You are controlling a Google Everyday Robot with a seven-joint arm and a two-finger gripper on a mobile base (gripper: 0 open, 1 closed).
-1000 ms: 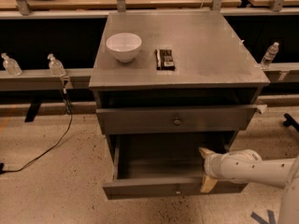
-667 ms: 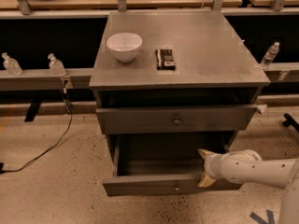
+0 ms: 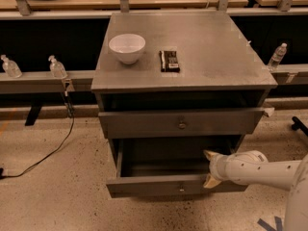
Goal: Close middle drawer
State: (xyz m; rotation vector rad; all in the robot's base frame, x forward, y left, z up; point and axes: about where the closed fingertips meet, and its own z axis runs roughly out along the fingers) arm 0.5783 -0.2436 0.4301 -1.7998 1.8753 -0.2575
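One camera only, set high and in front of the grey bench (image 3: 202, 52), looking steeply down at its top and drawer fronts from fairly near, perhaps from the robot's own head height. The gripper (image 3: 211, 169) enters at lower right, fingers (image 3: 210, 155) spread, at the open middle drawer's (image 3: 154, 186) right end.

The gripper (image 3: 210, 168) sits at the right front corner of the middle drawer (image 3: 144, 186), fingers apart, and hides that corner. Whether the lower fingertip touches the drawer front cannot be told. Its arm (image 3: 262, 170) runs off the right edge. The pulled-out drawer hides whatever lies beneath it. The print on the dark packet (image 3: 169, 60) on the table (image 3: 216, 57) is too small to read. A black cable (image 3: 48, 153) leaves the left edge, and the bottom edge cuts the blue tape (image 3: 269, 224).
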